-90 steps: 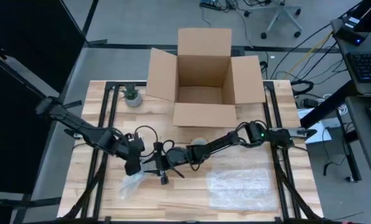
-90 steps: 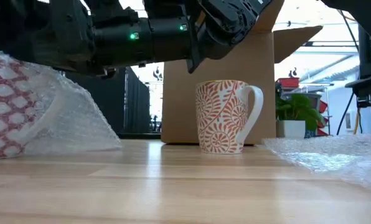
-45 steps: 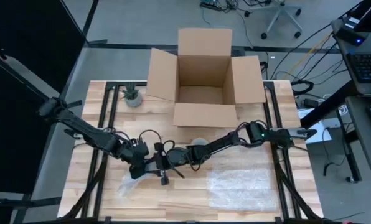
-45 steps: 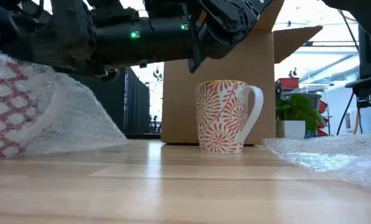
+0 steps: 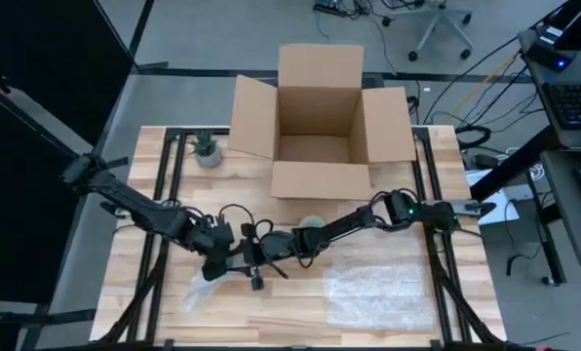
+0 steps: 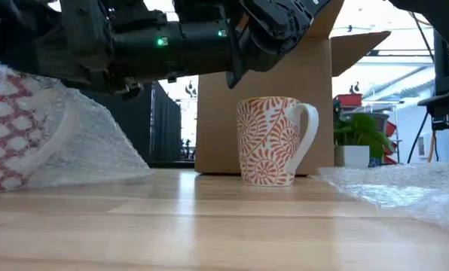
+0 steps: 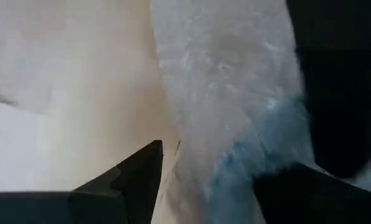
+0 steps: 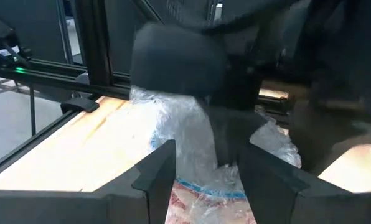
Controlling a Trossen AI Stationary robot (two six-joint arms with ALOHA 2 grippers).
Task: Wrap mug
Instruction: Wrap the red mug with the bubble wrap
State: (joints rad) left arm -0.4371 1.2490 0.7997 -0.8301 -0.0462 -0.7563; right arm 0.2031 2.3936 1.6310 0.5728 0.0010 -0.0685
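My left gripper (image 7: 204, 180) has its two dark fingers (image 7: 126, 183) spread, with a fold of bubble wrap (image 7: 229, 106) running up between them; whether they actually pinch it I cannot tell. From above, that gripper (image 5: 215, 265) sits at the near left of the table (image 5: 144, 244), right over the wrapped mug (image 5: 201, 290), a pale crinkled bundle lying on the wood. At table height the bundle (image 6: 36, 128) fills the left side, its red and white pattern showing through the plastic (it lies on its side, I think).

My right gripper (image 8: 207, 171) also shows its fingers (image 8: 154, 174) parted, with wrap and a strip of red pattern between them. In the high view it (image 5: 258, 255) reaches leftward from the right arm, tip close to the left gripper above the bundle.

A second mug (image 6: 273, 140), unwrapped, stands upright near the table's middle, just in front of the open cardboard box (image 5: 320, 117) at the far edge. A flat sheet of bubble wrap (image 5: 380, 291) lies at the near right. A small potted plant (image 5: 208, 149) stands at the far left.
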